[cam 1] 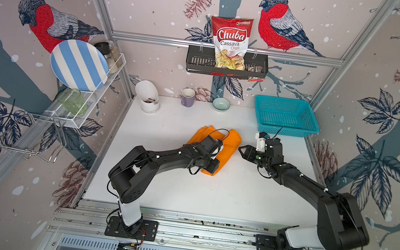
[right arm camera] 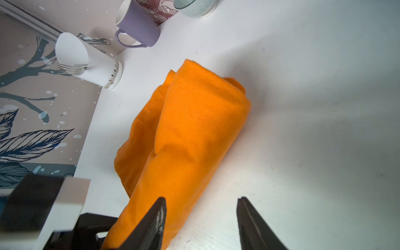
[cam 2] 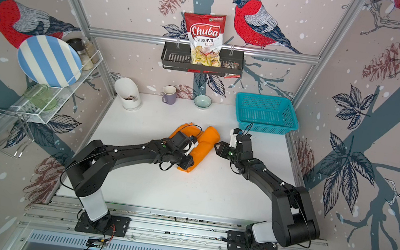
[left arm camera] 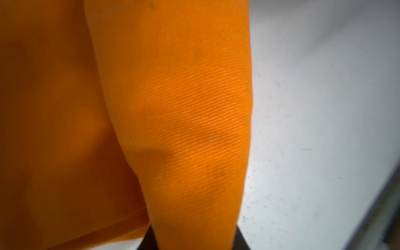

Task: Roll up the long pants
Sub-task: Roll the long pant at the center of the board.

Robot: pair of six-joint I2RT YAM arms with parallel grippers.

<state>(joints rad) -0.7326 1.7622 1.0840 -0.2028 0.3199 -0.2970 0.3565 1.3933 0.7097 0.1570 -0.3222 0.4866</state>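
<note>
Left jaws tight on pants [left arm camera: 173,108], right apart

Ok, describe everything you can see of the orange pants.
The orange pants are twill-looking cloth, partly rolled into a thick tube with looser folds alongside, lying on the white table. The left pincer is closed on the roll; the open right pincer sits beside it. No button shows.
</note>
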